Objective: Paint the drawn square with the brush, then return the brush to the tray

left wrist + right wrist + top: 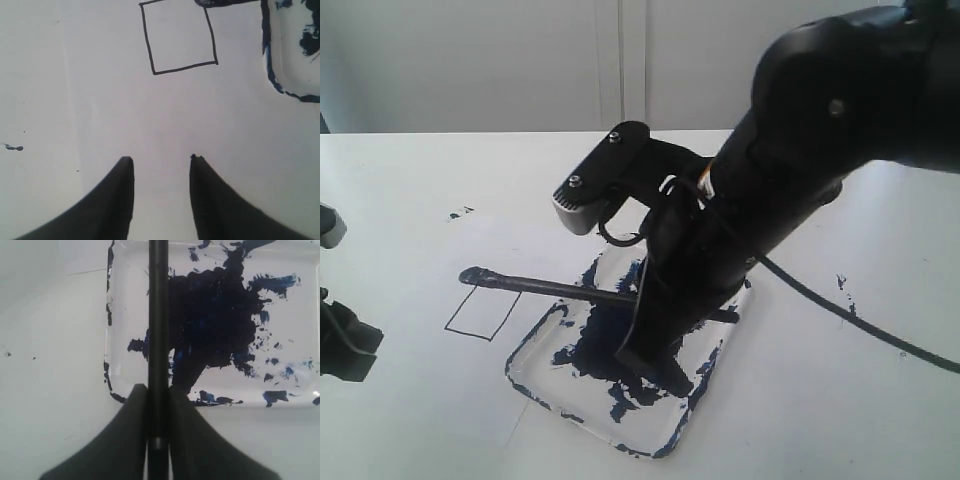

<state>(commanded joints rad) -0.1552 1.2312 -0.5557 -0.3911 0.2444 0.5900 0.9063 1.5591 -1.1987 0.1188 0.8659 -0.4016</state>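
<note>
My right gripper [653, 312] [158, 388] is shut on the brush [550, 288] [158, 315], a long black stick held level over the tray [534, 347] [300, 315]. The clear tray is smeared with a big dark blue blotch. The brush's loaded tip reaches left past the tray's rim, just above the far corner of the drawn square [483, 313] [180, 36], whose inside is blank. In the left wrist view the brush tip [220, 2] shows at the square's corner. My left gripper [161, 158] is open and holds nothing, hovering over bare paper short of the square.
Stray blue specks mark the paper at the far left [458, 213] and to the right of the tray [844, 286]. A black cable [840, 310] trails from the right arm across the table. The tray's corner [295, 60] lies beside the square.
</note>
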